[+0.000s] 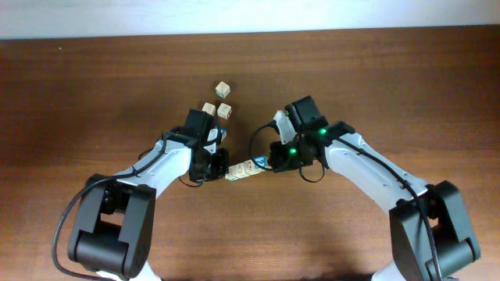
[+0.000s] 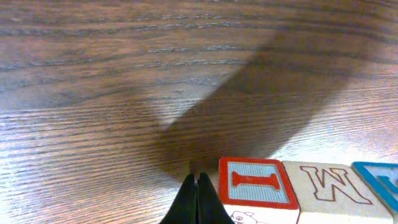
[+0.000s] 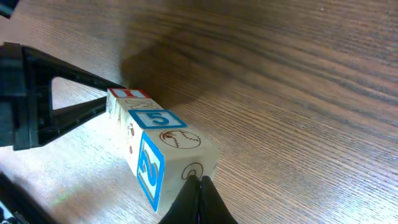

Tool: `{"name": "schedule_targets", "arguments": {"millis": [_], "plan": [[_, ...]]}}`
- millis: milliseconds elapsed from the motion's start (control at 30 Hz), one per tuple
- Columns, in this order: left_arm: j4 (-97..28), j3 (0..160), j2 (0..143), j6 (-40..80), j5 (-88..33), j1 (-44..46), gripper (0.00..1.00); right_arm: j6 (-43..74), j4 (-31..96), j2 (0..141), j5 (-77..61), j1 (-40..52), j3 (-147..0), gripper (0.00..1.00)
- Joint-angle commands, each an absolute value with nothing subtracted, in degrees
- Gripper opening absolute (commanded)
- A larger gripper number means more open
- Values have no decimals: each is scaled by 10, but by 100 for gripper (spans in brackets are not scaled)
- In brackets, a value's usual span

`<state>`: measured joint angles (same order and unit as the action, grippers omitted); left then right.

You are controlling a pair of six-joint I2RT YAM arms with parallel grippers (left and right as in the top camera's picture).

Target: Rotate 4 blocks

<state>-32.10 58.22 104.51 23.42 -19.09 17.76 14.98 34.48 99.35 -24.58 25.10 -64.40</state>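
One big brown table holds everything. The left arm and right arm reach in from 7 and 5 o'clock. The left gripper is closed tight and empty, at the 8 o'clock end of the row of blocks, beside its red-topped block. The right gripper, closed and empty too, is right at the 2 o'clock end. Four loose blocks sit apart at 11 o'clock from the row.
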Motion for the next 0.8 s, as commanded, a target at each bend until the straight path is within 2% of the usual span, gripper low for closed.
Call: {"name": "schedule_targets", "arguments": {"millis": [0, 767], "plan": [[-309, 586, 1046, 231, -262, 191, 0, 158, 338, 986, -291, 302, -659, 4], [-305, 586, 1046, 231, -262, 199, 0, 200, 310, 987, -263, 354, -667, 4]]}}
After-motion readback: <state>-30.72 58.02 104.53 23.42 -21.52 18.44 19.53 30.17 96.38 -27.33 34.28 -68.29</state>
